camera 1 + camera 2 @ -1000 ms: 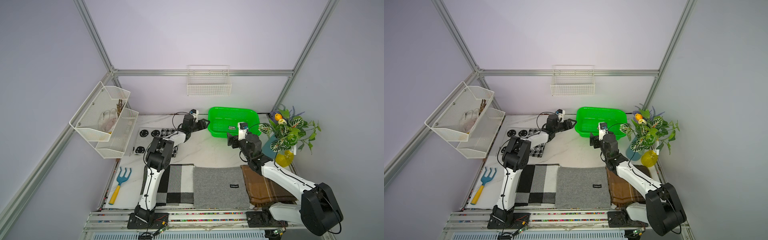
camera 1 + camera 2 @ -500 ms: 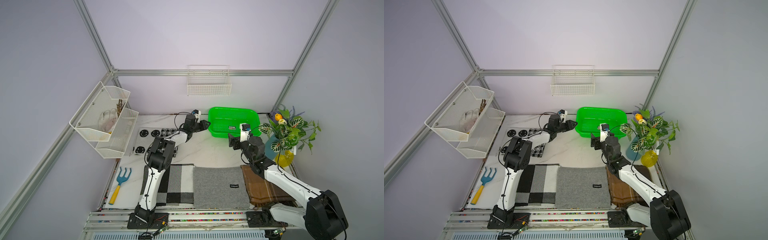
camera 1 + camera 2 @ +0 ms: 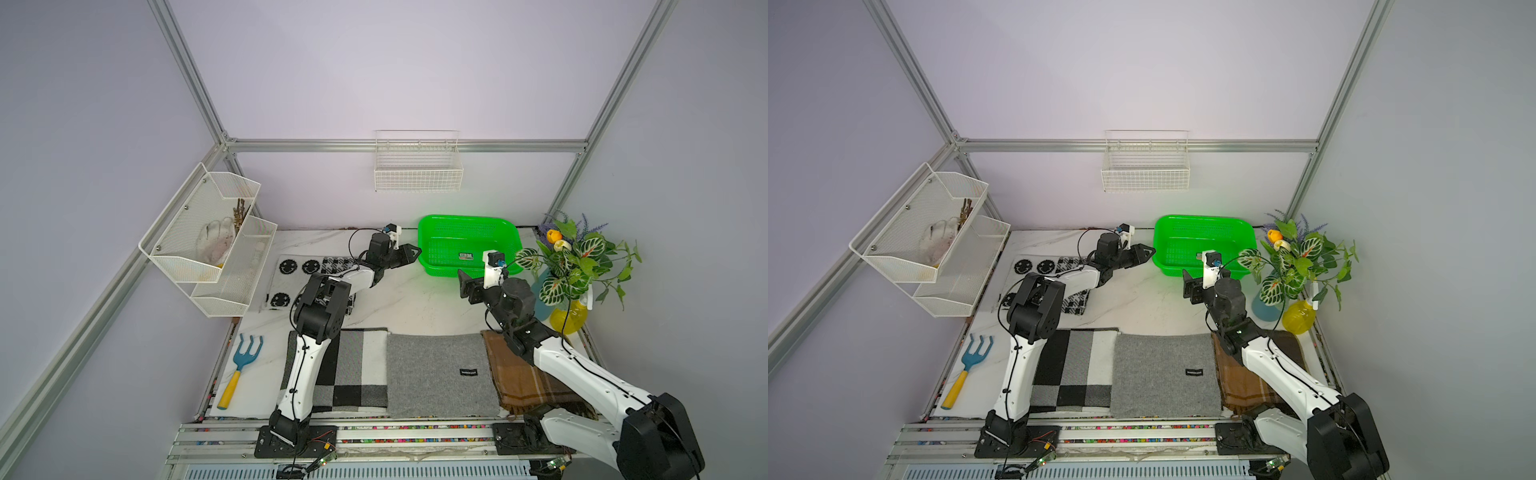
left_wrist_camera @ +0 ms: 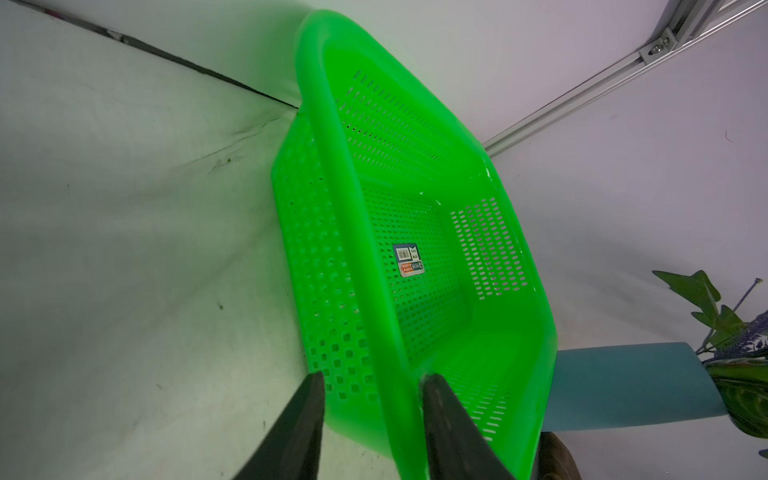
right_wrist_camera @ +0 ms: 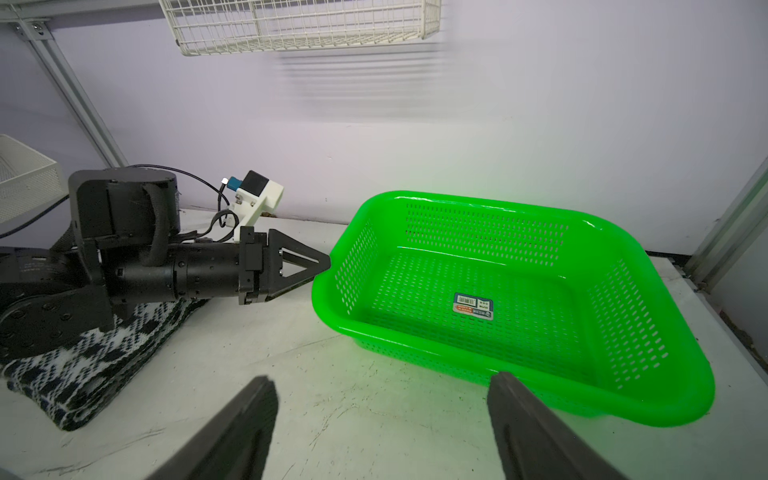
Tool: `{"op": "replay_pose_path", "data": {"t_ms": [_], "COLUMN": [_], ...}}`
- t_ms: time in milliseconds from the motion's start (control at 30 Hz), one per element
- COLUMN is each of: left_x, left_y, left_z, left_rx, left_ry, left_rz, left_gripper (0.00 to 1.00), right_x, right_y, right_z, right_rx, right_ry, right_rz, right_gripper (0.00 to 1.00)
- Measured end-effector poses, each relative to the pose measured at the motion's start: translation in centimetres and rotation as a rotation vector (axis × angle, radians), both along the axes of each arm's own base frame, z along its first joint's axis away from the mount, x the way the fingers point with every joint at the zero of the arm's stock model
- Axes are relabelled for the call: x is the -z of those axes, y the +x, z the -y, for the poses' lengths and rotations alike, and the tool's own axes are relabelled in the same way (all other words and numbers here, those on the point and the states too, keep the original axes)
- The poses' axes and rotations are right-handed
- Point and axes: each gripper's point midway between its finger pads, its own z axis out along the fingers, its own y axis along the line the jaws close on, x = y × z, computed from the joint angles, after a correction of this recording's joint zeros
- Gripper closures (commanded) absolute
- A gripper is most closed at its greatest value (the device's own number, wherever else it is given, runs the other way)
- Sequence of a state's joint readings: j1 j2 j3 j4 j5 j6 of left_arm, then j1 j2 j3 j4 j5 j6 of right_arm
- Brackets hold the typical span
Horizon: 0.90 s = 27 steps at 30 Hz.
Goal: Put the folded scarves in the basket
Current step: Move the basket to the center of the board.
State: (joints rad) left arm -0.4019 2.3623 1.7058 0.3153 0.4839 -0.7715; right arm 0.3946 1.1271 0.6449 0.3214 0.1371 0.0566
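**Both arms at the empty basket; scarf on the desk**

In both top views the basket (image 3: pixel 469 217) (image 3: pixel 1204 217) sits empty at the back of the desk (image 3: pixel 407 299). The left end effector (image 3: pixel 413 251) reaches its left rim. The right end effector (image 3: pixel 464 284) hovers just before its front wall. The scarf (image 3: pixel 332 264), which I take to be the black-and-white knit, lies folded under the left arm, outside the basket. Checked (image 3: pixel 361 365), grey (image 3: pixel 436 370) and brown (image 3: pixel 515 374) scarves lie flat along the front edge.

In the left wrist view the fingers (image 4: pixel 299 415) are part spread, one outside the wall and one inside, with the rim between them. They look unclamped. This placing probably serves to steady or shift the basket.

In the right wrist view the right end effector (image 5: pixel 382 378) is spread wide and empty over bare desk, facing the basket. It is likely placed to take the other side.
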Motion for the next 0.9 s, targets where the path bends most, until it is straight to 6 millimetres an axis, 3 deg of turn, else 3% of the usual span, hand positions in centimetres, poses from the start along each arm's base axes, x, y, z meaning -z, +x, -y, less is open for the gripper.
{"op": "replay_pose_path", "data": {"t_ms": [167, 333, 467, 533, 900], "left_x": [-0.6, -0.7, -0.2, -0.4, -0.3], "left_y": [-0.1, -0.4, -0.4, -0.5, -2.0], "left_z": [0.4, 1.0, 1.1, 1.2, 0.9], "left_rx": [0.010, 0.025, 0.027, 0.030, 0.057], "left_ry": [-0.022, -0.033, -0.034, -0.049, -0.096], "left_rz": [0.012, 0.010, -0.008, -0.018, -0.009], "left_gripper": [0.65, 0.67, 0.84, 1.00, 1.00], "right_x": [0.0, 0.0, 0.0, 0.0, 0.0], "right_y": [0.0, -0.1, -0.1, -0.3, -0.8], "right_z": [-0.1, -0.2, -0.3, -0.3, -0.2], "right_rx": [-0.005, -0.013, -0.018, -0.020, -0.021], "right_ry": [0.007, 0.013, 0.016, 0.018, 0.030], "right_rz": [-0.002, -0.004, -0.005, -0.002, -0.001], "right_gripper": [0.15, 0.15, 0.15, 0.15, 0.16]}}
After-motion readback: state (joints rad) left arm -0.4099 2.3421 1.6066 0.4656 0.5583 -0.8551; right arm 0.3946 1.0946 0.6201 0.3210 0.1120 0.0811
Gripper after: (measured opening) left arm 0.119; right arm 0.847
